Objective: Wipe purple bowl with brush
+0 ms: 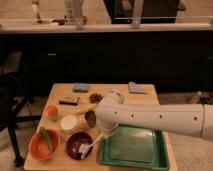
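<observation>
1. We see a wooden table [60, 91] with a white robot arm [165, 119] reaching in from 3 o'clock, its bulky joint over the middle of the tabletop.
2. The gripper [103, 135] sits under that joint, at about 7 o'clock from it, largely hidden by the arm. Its fingers are closed tight on the handle of the brush [91, 144].
3. The brush slants down toward 7 o'clock, its white head resting inside the purple bowl [79, 145] on the bowl's 3 o'clock side.
4. The purple bowl stands near the front edge of the table, between the orange bowl [44, 146] at its 9 o'clock and the green tray [134, 148] at its 3 o'clock.
5. The orange bowl holds something green.
6. A white round container [68, 123] stands at 11 o'clock from the purple bowl, with a banana [85, 108] beyond it at 1 o'clock.
7. A dark cup [90, 118] stands just beside the arm's joint, at its 9 o'clock.
8. At the far edge of the table lie a blue cloth [80, 87] and, toward 2 o'clock, a grey cloth [136, 88].
</observation>
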You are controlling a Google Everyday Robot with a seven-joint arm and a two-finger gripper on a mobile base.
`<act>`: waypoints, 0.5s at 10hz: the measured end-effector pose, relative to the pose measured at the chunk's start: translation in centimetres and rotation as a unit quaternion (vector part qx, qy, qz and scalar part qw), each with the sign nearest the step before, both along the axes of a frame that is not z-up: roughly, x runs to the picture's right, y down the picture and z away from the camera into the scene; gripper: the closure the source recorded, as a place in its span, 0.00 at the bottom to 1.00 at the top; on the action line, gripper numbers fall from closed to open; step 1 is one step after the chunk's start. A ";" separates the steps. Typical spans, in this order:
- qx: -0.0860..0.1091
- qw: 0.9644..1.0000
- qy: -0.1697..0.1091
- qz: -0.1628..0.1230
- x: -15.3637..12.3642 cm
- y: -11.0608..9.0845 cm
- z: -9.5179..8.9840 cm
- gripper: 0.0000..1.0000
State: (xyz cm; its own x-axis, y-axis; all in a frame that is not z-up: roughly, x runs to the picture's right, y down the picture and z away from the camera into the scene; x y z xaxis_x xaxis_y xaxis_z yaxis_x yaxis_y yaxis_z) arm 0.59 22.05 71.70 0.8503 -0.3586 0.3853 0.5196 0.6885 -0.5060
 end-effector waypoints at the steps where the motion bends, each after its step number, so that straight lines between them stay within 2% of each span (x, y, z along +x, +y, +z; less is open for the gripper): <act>1: -0.002 1.000 0.006 0.002 0.3 -0.2 0.5 1.00; 5: -0.002 1.000 0.020 -0.005 0.6 -2.0 2.8 1.00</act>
